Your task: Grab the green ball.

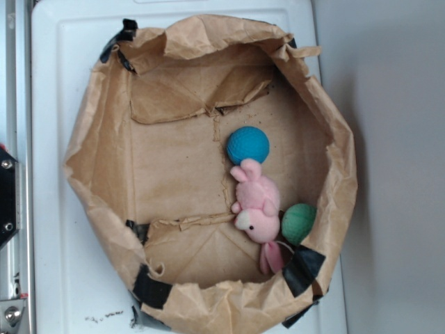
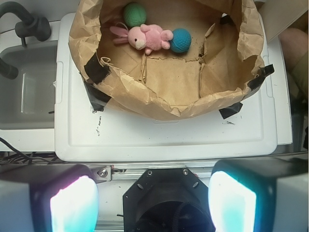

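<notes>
Against the far wall of a crumpled brown paper bin (image 2: 164, 104), the small muted-green knit ball (image 2: 134, 14) touches a pink plush bunny (image 2: 147, 37). Probably light and soft; grip across its middle. The gripper (image 2: 153, 200) hangs well back, fingers (image 2: 72, 203) wide apart.

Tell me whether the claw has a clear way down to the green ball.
Probably yes, but tight. The open claw is far outside the paper bag. The green ball lies uncovered from above, wedged between the bag wall and the pink bunny.
</notes>
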